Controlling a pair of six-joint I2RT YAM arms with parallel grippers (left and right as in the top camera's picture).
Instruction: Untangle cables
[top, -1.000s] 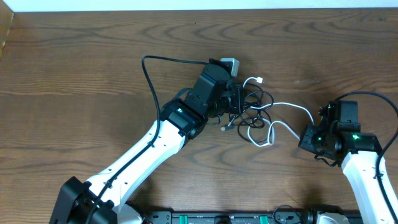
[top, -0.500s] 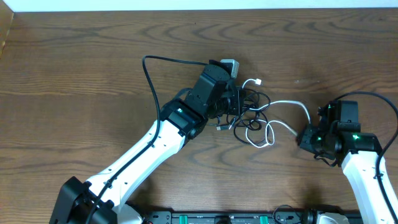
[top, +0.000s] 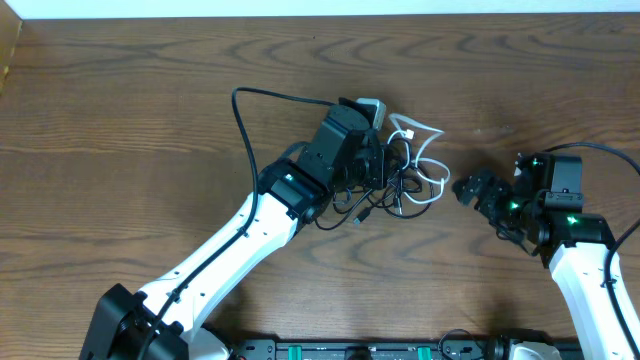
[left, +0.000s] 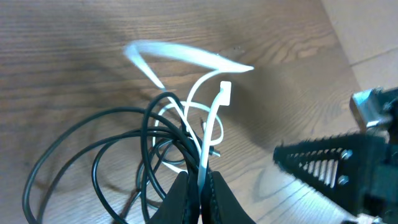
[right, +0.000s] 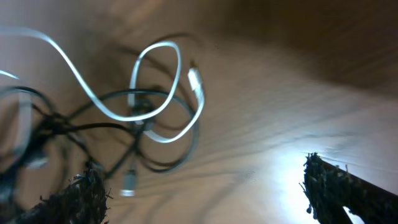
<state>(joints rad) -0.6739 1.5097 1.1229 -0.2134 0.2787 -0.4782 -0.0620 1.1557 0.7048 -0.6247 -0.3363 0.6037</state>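
Observation:
The cables lie bunched in a tangle at the table's middle: black cables (top: 372, 203) looping under a white cable (top: 428, 152). My left gripper (top: 383, 166) is over the tangle. In the left wrist view it (left: 200, 186) is shut on the white cable (left: 211, 118), with a black cable (left: 149, 134) pinched alongside; the white plug end (left: 225, 91) sticks up. My right gripper (top: 480, 195) stands open just right of the tangle, holding nothing. The right wrist view shows its wide-apart fingers (right: 87, 193) with bare table between, and the white cable (right: 155, 81) and black cables (right: 93, 127) ahead.
A small grey-white block (top: 371, 106) sits just behind the left gripper. A thick black arm wire (top: 245, 125) arcs over the table to the left wrist. The table's far edge meets a white wall; a pale corner object (top: 8, 50) is at far left.
My right gripper has opened and let go of the white cable. The freed cable has sprung back left into loops by the left gripper. The left gripper has kept its grip.

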